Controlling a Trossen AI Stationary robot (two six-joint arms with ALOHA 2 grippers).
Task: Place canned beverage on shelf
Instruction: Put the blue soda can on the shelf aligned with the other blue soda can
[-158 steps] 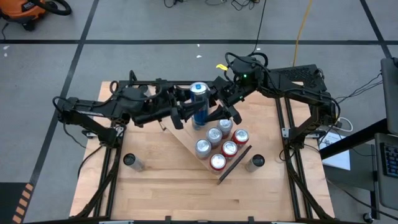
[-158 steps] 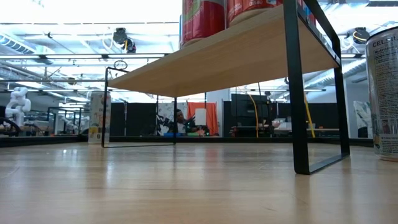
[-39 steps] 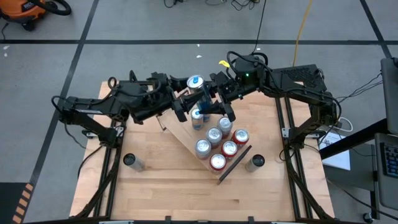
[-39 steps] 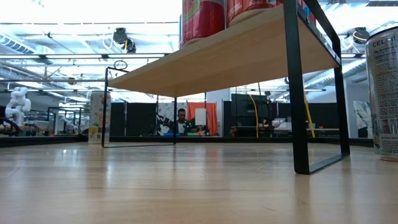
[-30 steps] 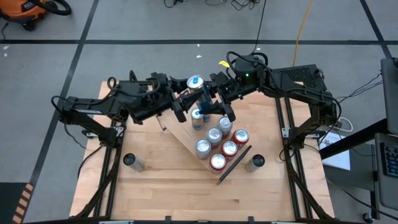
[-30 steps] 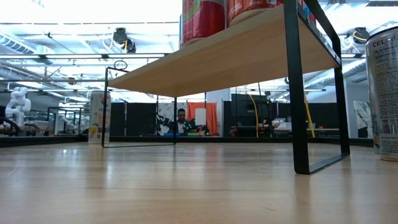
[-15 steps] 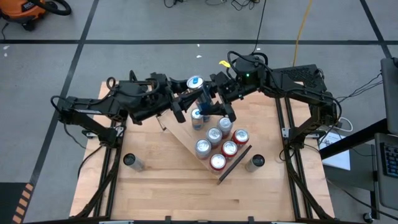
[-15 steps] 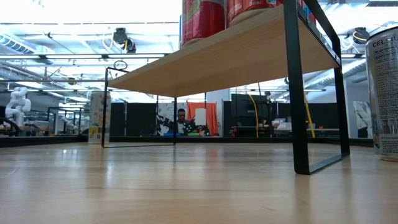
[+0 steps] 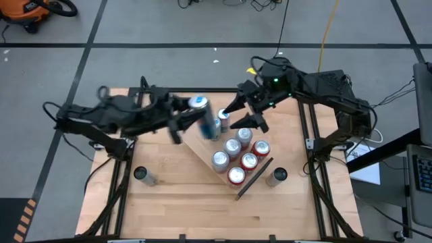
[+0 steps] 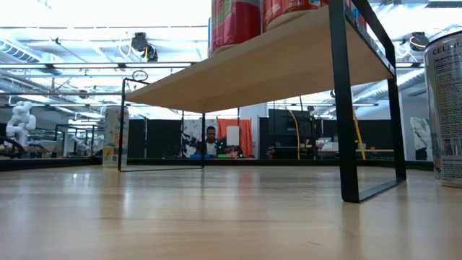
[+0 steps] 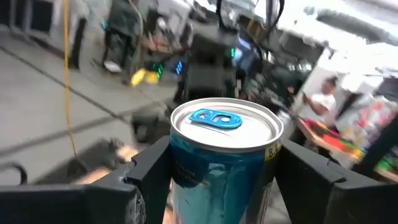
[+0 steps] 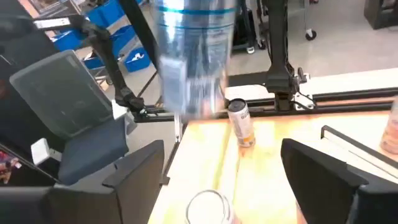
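A tall blue can (image 9: 204, 116) with a silver top is in my left gripper (image 9: 200, 121), in the air beside the far left corner of the shelf (image 9: 200, 146). It fills the left wrist view (image 11: 225, 155) and shows blurred in the right wrist view (image 12: 196, 56). The shelf is a light-wood board with a black rail (image 9: 254, 177), seen from beneath in the low view (image 10: 274, 65). Several silver cans (image 9: 233, 145) and red cans (image 9: 248, 162) stand on it. My right gripper (image 9: 246, 116) is open and empty over the shelf's far end, right of the blue can. My left gripper pinches the blue can's side wall (image 11: 181, 180) between its two fingers (image 11: 146, 171), one on each side, a little below the top rim. The fingers come in about level from the table's left. The can is lifted clear, about upright, its top up.
One can (image 9: 140, 174) stands on the table near the left front, also seen in the low view (image 10: 114, 137). Another (image 9: 277, 175) stands right of the shelf's rail, also seen in the low view (image 10: 446, 108). A person sits in the room beyond the table (image 10: 210, 142).
My left gripper has gone toward the table's left edge and a little nearer, carrying the blue can away from my right gripper. The can stays lifted and top up. My right gripper has drawn back a little toward the right.
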